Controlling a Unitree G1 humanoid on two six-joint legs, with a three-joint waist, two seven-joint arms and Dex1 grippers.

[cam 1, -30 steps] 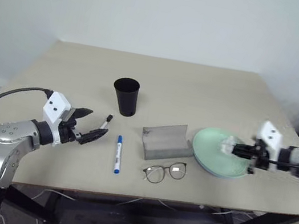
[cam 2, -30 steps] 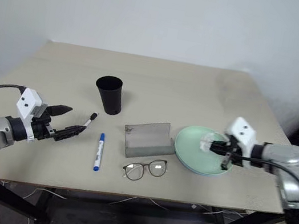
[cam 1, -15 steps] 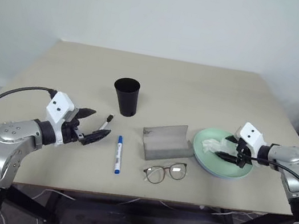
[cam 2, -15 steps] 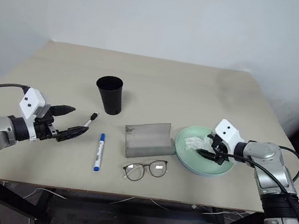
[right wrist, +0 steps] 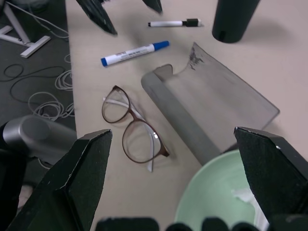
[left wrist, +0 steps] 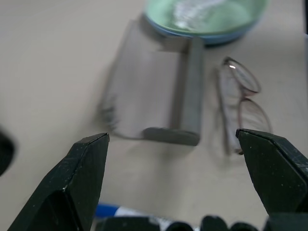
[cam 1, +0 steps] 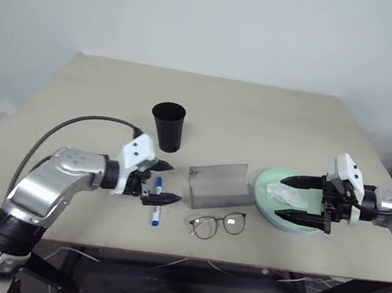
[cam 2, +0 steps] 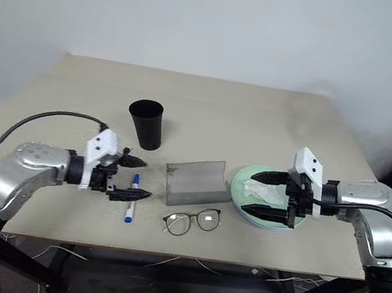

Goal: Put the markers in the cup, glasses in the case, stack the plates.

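My left gripper (cam 1: 173,183) hangs open just above the blue-capped marker (cam 1: 155,210), which lies flat on the table. The black-capped marker (right wrist: 173,22) lies near the foot of the black cup (cam 1: 168,125). The grey case (cam 1: 219,185) stands open at mid-table, with the glasses (cam 1: 216,224) folded in front of it. On the right, the mint green plate (cam 1: 270,181) rests on the light blue plate (left wrist: 216,39). My right gripper (cam 1: 279,198) is open over them, its fingers either side of a white tissue wad (cam 1: 287,197) lying in the green plate.
The table's front edge (cam 1: 184,254) runs close below the glasses. The back half of the tabletop (cam 1: 263,113) is bare behind the cup. Cables (right wrist: 43,91) lie on the floor below the table.
My left gripper swung right, from beside the black-capped marker to over the blue-capped one. My right gripper opened and let the tissue wad drop into the green plate.
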